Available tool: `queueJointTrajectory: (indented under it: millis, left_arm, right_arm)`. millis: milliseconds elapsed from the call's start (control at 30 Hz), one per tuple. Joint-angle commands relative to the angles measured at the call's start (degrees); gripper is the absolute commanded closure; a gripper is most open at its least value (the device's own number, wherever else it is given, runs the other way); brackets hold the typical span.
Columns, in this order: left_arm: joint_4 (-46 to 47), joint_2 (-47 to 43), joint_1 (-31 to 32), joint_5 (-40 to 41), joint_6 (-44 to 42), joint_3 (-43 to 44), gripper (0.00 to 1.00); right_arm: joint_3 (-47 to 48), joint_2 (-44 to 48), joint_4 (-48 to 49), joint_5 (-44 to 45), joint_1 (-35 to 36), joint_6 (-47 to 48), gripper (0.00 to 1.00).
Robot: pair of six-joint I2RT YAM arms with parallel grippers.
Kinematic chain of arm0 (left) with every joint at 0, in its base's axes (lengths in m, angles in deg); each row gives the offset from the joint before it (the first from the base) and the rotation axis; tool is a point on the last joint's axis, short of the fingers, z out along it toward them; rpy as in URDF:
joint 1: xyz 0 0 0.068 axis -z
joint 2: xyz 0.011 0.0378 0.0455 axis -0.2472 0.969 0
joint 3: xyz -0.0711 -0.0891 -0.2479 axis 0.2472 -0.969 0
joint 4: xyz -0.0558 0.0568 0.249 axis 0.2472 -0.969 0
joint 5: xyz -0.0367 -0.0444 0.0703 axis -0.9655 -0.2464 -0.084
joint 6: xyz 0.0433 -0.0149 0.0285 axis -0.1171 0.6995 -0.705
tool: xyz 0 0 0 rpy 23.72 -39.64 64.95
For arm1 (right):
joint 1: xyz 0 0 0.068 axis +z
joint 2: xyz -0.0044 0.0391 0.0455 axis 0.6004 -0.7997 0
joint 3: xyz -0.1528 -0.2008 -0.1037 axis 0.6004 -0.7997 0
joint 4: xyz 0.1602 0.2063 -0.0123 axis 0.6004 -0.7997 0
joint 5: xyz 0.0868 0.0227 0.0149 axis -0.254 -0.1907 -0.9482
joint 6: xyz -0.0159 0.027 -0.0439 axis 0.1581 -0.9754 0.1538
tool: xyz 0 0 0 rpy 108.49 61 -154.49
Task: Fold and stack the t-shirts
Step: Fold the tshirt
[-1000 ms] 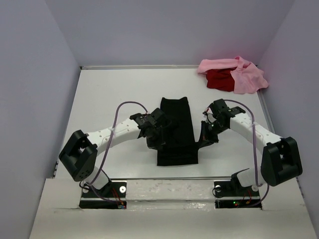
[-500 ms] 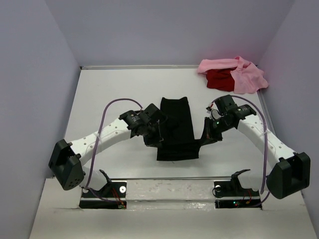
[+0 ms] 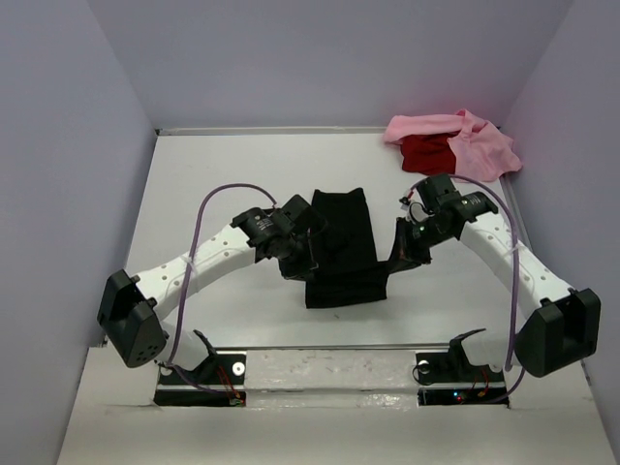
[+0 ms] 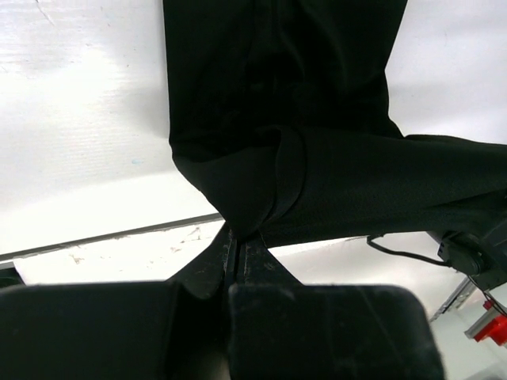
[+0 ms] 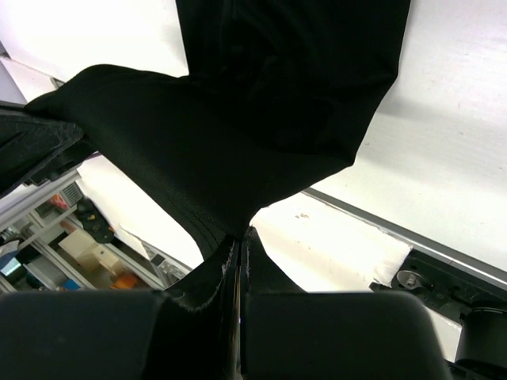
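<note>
I count three t-shirts on the white table [image 3: 223, 184]: one black, one pink, one red. There are two arms, each with one claw.

The black t-shirt [image 3: 341, 247] lies as a long narrow strip in the middle of the table, running from 12 o'clock to 6 o'clock. The pink t-shirt [image 3: 475, 150] and the red t-shirt [image 3: 426, 155] sit crumpled together in the far corner at about 1 o'clock from the black one, well apart from it. The pink one is draped over and around the red.

The left gripper [image 3: 302, 263] is at about 8 o'clock on the black strip, on its near left edge. Its wrist camera shows the jaws pinched tight on a bunched corner of black cloth, with the fabric rising straight out of the fingertips toward 12 o'clock.

The right gripper [image 3: 402, 254] is at about 3 to 4 o'clock on the strip, just off its right edge. Its jaws are also clamped together on black cloth. A flap of the shirt is drawn out sideways and lifted off the table to reach them.

Both claws hold the near end of the same black shirt, one on each side. Neither is near the pink and red heap.
</note>
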Motion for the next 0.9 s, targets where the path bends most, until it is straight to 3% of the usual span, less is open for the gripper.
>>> queueJointTrajectory:
  millis: [0,867]
  left_arm:
    - [-7.6,0.4,-0.4,4.9,-2.1,2.5,1.00]
    - [-0.8,7.9,-4.4,5.9,-6.1,0.1,1.00]
  right_arm:
    - [3.2,-0.7,-1.3,3.9,-0.8,1.3,1.00]
    - [5.4,-12.5,8.1,7.7,-0.8,1.7,1.00]
